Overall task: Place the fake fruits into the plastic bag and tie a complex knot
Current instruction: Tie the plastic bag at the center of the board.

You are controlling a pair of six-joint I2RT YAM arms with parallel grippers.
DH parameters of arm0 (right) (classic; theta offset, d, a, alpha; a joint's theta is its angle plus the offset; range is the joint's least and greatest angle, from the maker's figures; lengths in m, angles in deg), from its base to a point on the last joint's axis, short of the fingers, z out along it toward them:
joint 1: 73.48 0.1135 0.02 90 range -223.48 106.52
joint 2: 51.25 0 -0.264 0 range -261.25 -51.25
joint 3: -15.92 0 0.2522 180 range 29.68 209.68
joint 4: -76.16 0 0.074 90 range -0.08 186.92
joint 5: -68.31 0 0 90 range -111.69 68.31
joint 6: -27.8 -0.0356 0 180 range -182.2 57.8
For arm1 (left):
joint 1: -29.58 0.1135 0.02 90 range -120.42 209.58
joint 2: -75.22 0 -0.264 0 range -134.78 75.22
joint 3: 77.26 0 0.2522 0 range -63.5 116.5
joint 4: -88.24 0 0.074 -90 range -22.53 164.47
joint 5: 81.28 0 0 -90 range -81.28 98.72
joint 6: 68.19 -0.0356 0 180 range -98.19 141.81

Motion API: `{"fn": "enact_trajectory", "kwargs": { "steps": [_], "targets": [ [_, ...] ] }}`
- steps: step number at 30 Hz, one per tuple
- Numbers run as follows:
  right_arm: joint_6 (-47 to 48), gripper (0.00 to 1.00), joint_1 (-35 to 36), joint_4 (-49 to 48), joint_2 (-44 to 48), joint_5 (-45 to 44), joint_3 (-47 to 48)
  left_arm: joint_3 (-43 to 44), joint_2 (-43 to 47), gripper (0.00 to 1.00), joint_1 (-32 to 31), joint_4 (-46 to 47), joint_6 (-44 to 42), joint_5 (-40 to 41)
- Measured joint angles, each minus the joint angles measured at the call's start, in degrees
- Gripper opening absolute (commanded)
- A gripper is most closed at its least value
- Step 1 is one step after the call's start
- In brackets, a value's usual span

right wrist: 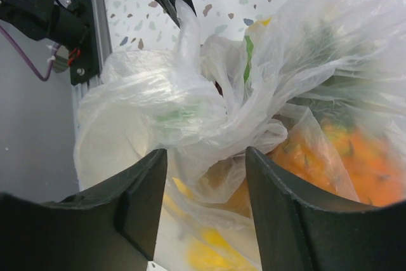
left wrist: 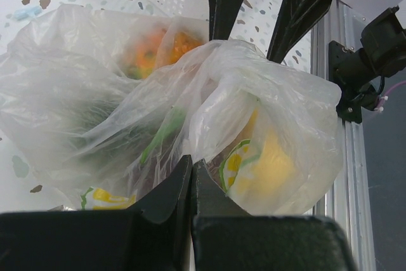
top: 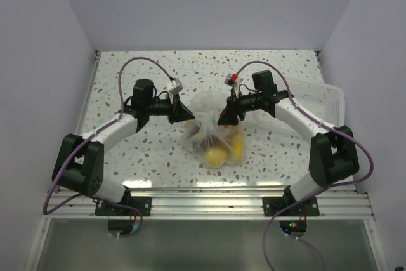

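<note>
The clear plastic bag (top: 209, 132) lies mid-table with the fake fruits inside: yellow ones (top: 216, 155) at the near side, and an orange one (right wrist: 355, 157) shows through the film. My left gripper (top: 188, 120) (left wrist: 192, 158) is shut on a strand of the bag's film at its left side. My right gripper (top: 223, 120) (right wrist: 206, 152) stands open at the bag's right. Its jaws straddle the twisted, bunched knot (right wrist: 225, 115) without pinching it. In the left wrist view, yellow fruit (left wrist: 273, 157) and orange fruit (left wrist: 158, 49) press against the plastic.
A white slotted tray (top: 325, 96) sits at the far right of the speckled table. An aluminium rail (top: 209, 198) runs along the near edge between the arm bases. Walls close in the table at left, right and back.
</note>
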Motion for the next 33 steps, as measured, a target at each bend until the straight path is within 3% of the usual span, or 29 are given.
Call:
{"fn": "enact_trajectory", "kwargs": {
  "steps": [4, 7, 11, 12, 33],
  "targets": [
    [1.5, 0.6, 0.0, 1.4, 0.0, -1.4, -0.7, -0.2, 0.0, 0.0, -0.1, 0.2, 0.5, 0.0],
    [2.4, 0.52, 0.0, 2.2, 0.0, -1.9, -1.0, -0.4, 0.0, 0.0, -0.3, 0.6, 1.0, 0.0],
    [3.3, 0.05, 0.0, 2.2, 0.0, -1.5, -1.1, -0.6, 0.0, 0.0, -0.8, 0.9, 1.6, 0.0],
    [3.5, 0.0, 0.0, 2.1, 0.0, -1.0, -1.1, -0.6, -0.1, 0.0, -0.9, 1.1, 1.8, 0.0],
    [8.9, 0.0, -5.2, 9.6, -0.5, 5.6, 2.9, -0.6, -3.2, 0.0, -2.4, 5.7, 3.9, 2.0]
  ]
}}
